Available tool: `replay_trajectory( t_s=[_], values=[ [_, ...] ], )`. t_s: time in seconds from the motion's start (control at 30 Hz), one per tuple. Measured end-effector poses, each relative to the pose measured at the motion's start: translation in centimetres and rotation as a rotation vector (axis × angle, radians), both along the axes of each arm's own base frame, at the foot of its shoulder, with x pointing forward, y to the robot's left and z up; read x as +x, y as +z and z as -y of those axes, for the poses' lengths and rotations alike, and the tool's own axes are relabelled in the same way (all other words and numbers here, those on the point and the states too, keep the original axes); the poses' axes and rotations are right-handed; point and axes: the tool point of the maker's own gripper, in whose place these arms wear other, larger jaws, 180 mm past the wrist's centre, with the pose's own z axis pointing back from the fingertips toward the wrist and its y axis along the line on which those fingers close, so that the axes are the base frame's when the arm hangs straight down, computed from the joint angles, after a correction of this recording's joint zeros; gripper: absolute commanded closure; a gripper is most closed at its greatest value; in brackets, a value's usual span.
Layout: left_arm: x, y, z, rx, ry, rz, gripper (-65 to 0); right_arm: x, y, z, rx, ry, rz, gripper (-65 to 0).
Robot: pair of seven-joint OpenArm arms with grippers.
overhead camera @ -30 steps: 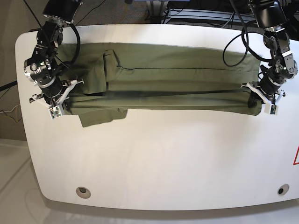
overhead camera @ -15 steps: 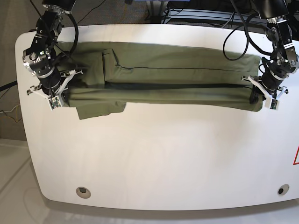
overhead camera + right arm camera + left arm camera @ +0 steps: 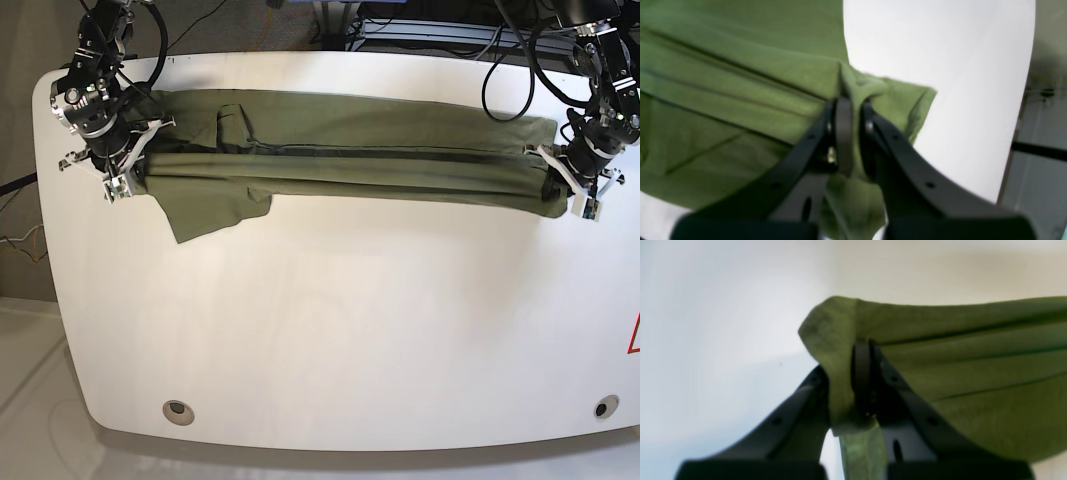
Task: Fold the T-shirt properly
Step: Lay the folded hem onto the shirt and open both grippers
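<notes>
Both sets of fingers are pinching the large olive-green cloth T-shirt taut across the white table; uneven pulling risks cloth slipping free, skewing the fold.

base view looks straight down on the whole table; both wrist views sit close, sharing the t-shirt.

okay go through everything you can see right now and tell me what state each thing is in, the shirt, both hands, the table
T-shirt: folded lengthwise into a long band, pinched at both ends, one sleeve flap spilling toward the table's front.
Left hand: shut on the T-shirt, cloth bunched between its fingers.
Right hand: shut on the T-shirt's other end.
Table: white, carrying the shirt along its far side.
</notes>
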Motion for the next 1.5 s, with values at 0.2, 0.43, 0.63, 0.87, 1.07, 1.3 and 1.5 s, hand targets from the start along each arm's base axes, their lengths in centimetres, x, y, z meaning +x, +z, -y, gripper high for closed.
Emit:
replay_trajectory(
  t_s=[0.2, 0.43, 0.63, 0.87, 1.07, 1.3, 1.5],
  values=[
    [-1.6, -0.8, -0.5, 0.003, 0.016, -0.035, 0.0, -1.1, -0.6, 0.3, -0.002, -0.006, -0.024, 0.0],
    [-3.2, -1.9, -0.7, 0.004, 0.020, -0.078, 0.0, -2.2, -1.3, 0.1, 0.004, -0.006, -0.052, 0.0],
    [-4.1, -2.4, -0.6, 0.002, 0.021, -0.101, 0.0, -2.8, -2.6, -0.6, 0.042, -0.031, -0.078, 0.0],
    [-4.7, -3.4, 0.0, -0.027, 0.046, -0.117, 0.0, -3.8, -4.0, -0.5, 0.059, -0.044, -0.120, 0.0],
    [-5.3, -4.8, -0.4, -0.061, 0.074, -0.142, 0.0, -4.6, -5.1, -0.4, 0.070, -0.054, -0.158, 0.0],
    [-4.7, -4.6, -0.4, -0.089, 0.081, -0.088, 0.0, -4.5, -5.8, -0.4, 0.096, -0.057, -0.148, 0.0],
    [-4.4, -4.2, -0.2, -0.085, 0.041, -0.077, -0.8, -4.3, -6.0, -0.5, 0.108, -0.059, -0.134, 0.0]
  ],
)
